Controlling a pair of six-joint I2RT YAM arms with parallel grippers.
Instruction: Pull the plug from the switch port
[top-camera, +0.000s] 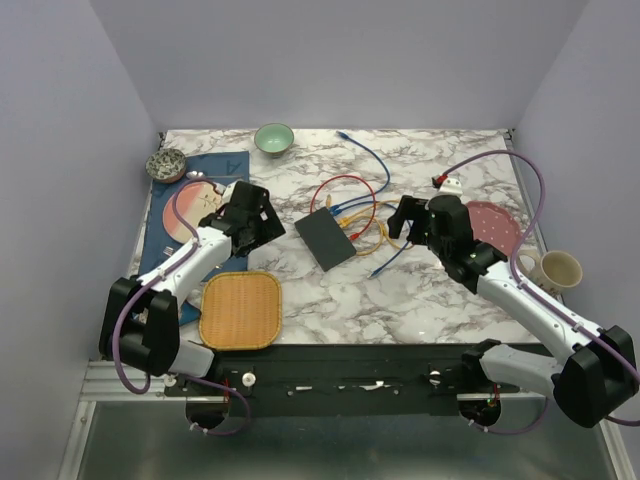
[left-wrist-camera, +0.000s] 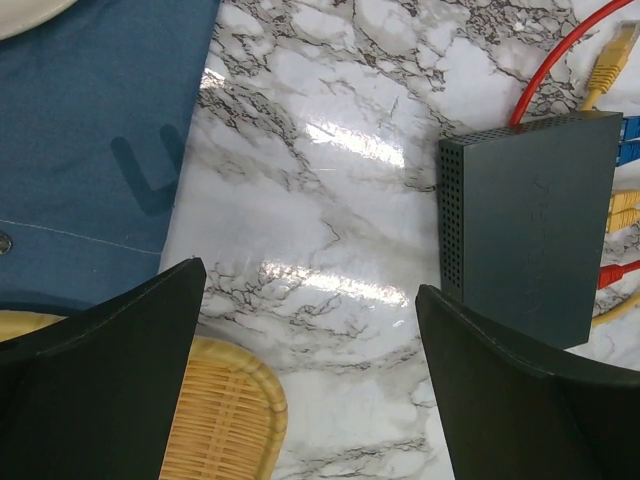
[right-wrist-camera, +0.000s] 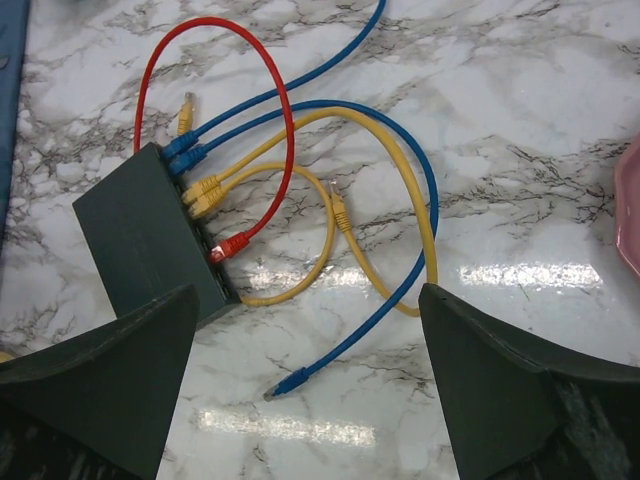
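Both grippers stood wide open and empty — the left gripper over the bare marble tabletop just left of the black switch box, the right gripper above the looped cables on its other side. At the table's middle, the row of switch ports along the box's edge facing the right arm held two blue plugs, two yellow plugs and one red plug — which port was meant could not be told. Farther out lay a wicker mat by the left arm and a pink plate on the right.
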